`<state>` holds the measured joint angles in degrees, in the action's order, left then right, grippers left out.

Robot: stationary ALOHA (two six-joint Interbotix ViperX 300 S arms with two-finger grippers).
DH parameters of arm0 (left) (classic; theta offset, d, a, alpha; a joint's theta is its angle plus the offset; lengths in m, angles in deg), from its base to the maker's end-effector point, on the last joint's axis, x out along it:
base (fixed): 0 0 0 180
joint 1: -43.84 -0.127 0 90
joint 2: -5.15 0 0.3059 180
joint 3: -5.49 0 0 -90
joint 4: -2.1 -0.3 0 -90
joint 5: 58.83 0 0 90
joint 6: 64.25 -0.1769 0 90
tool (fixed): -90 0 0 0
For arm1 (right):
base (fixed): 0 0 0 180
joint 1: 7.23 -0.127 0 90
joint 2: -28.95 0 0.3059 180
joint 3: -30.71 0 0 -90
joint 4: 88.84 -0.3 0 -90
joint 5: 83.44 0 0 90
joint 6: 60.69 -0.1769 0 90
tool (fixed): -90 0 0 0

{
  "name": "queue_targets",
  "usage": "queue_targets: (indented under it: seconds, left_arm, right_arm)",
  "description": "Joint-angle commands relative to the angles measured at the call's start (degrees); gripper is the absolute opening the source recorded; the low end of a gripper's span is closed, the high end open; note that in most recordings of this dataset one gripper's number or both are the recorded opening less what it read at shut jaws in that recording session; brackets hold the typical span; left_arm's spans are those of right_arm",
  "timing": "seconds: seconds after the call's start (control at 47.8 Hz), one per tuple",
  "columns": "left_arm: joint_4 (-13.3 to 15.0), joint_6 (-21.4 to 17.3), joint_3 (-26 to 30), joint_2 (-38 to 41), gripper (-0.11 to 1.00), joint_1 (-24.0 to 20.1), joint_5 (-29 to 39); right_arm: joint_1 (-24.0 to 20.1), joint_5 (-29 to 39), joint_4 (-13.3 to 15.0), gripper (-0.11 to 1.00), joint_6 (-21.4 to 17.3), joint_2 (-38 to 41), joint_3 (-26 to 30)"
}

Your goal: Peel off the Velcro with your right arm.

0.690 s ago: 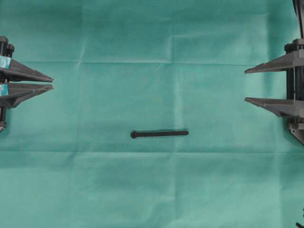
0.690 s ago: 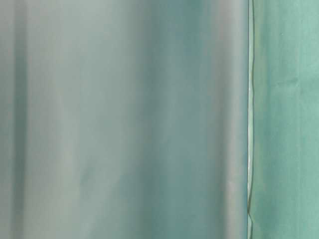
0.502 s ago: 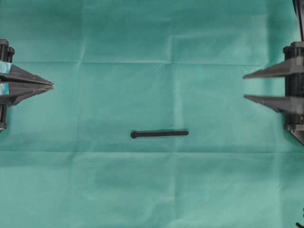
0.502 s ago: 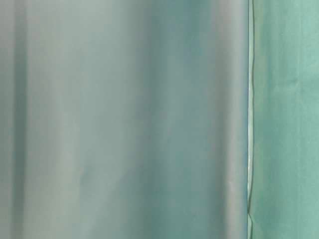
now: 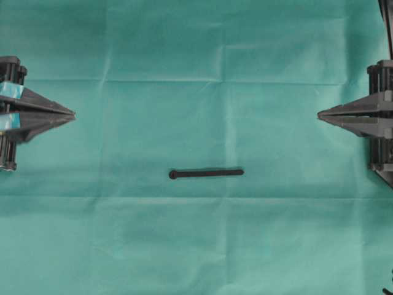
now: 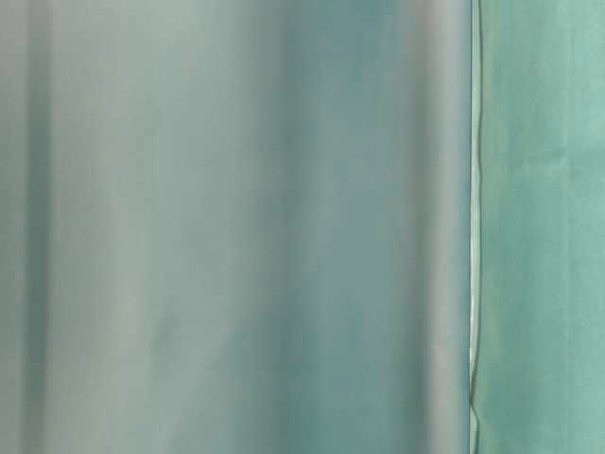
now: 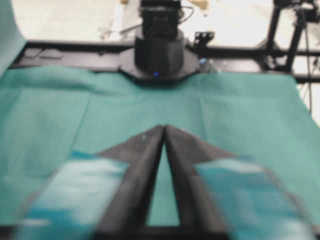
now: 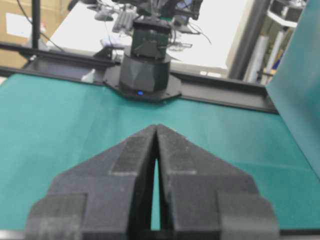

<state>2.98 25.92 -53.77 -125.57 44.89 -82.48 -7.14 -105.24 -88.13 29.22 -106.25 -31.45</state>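
The Velcro (image 5: 206,174) lay flat at the frame's centre, well apart from both grippers. The right gripper (image 5: 320,115), at the right edge, was pinched closed and empty; the left gripper (image 5: 72,114) likewise. Reaching in would call for spreading the fingers first. The table-level view showed only blurred cloth.

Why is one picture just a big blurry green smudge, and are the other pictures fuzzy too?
The table-level view is filled by the green cloth hanging too close to focus on. The overhead view is sharp: the black strap shows clearly. In the left wrist view the teal finger pads are smeared and the background glares white. The right wrist view is only a little soft.
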Motion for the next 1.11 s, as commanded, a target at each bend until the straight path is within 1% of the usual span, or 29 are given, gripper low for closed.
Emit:
queue_targets:
  seconds: [0.0, 0.063, 0.084, 0.125, 0.209, 0.251, 0.314, 0.335, 0.356, 0.439, 0.586, 0.878, 1.088]
  left_arm:
    - [0.1, -0.2, 0.4, 1.0, 0.29, 0.3, -2.2]
    - [0.1, -0.2, 0.4, 1.1, 0.48, 0.3, -2.6]
    - [0.1, -0.1, 0.4, 1.1, 0.56, 0.3, -2.8]
    - [0.1, 0.1, 0.4, 1.2, 0.68, 0.3, -3.0]
    - [0.1, 0.2, 0.4, 1.6, 0.89, 0.3, -3.0]
    - [0.1, 0.3, 0.5, 1.8, 0.95, 0.3, -3.0]
    - [0.2, 0.5, 0.9, 2.8, 0.96, 0.3, -3.1]
    - [0.2, 0.7, 1.1, 3.1, 0.96, 0.3, -3.1]
    - [0.2, 0.8, 1.2, 3.6, 0.96, 0.3, -3.1]
    - [0.2, 1.1, 2.5, 6.2, 0.96, 0.3, -3.3]
    - [0.2, 1.2, 5.4, 12.1, 0.96, 0.7, -4.8]
    - [0.2, 1.1, 14.5, 26.9, 0.96, 1.2, -9.8]
    - [0.2, 0.9, 20.8, 35.3, 0.96, 1.9, -11.4]
  right_arm:
    - [0.1, -1.1, 0.0, -0.08, -0.1, 0.2, 0.4]
    - [0.1, -1.5, 0.0, -0.03, -0.1, -0.1, 0.2]
    - [0.1, -1.5, 0.0, 0.0, -0.1, -0.1, 0.2]
    - [0.1, -1.7, 0.0, 0.06, -0.1, -0.2, 0.2]
    - [0.1, -1.9, 0.0, 0.23, -0.1, -0.2, 0.4]
    - [0.1, -2.1, 0.1, 0.36, -0.1, -0.1, 0.4]
    - [0.1, -2.5, 0.0, 0.55, -0.1, 0.1, 0.4]
    - [0.1, -2.6, 0.0, 0.6, -0.1, 0.1, 0.4]
    - [0.1, -2.7, 0.0, 0.62, -0.1, 0.1, 0.4]
    - [0.1, -3.0, 0.0, 0.59, -0.1, 0.4, 0.4]
    - [0.1, -3.7, 0.0, 0.59, -0.1, 0.7, 0.4]
    - [0.1, -3.8, 0.0, 0.59, -0.3, 0.7, 0.0]
    - [0.1, -3.8, 0.0, 0.59, -0.7, 0.8, -0.2]
